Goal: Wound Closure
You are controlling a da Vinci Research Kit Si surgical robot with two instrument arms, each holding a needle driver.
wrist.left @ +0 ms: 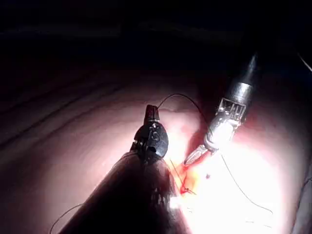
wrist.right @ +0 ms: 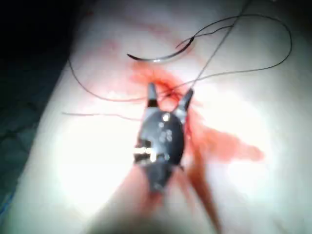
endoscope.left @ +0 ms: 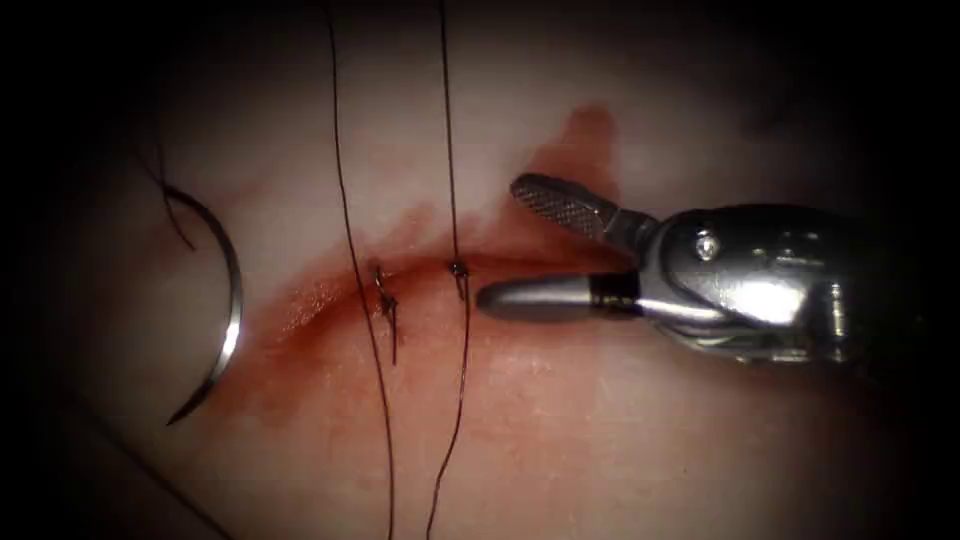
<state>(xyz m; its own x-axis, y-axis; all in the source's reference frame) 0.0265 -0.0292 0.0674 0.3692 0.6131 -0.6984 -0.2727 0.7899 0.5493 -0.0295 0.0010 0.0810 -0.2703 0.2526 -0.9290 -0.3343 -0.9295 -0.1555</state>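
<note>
The curved needle (endoscope.left: 232, 300) lies free on the tissue (endoscope.left: 600, 430) left of the cut (endoscope.left: 420, 266), held by neither tool; it also lies beyond the jaws as needle (wrist.right: 156, 58). Two strands of thread (endoscope.left: 345, 180) run top to bottom across the cut, the left one loose beside a tied stitch, the right one with a small knot (endoscope.left: 458, 268). My right tool (endoscope.left: 497, 242) comes in from the right, jaws open and empty, tips just right of that knot; the open right tool (wrist.right: 170, 90) is beside the thread there. My left tool (wrist.left: 152, 113) hovers above the tissue, jaws shut on the thread (wrist.left: 180, 96).
Red fluid (endoscope.left: 320, 310) stains the tissue along the cut and up towards the right (endoscope.left: 585, 135). A short cut end of thread (endoscope.left: 393, 335) hangs at the left stitch. Loose thread (wrist.right: 273, 53) loops over the tissue beyond the needle. The right tool (wrist.left: 195, 155) points at the wound.
</note>
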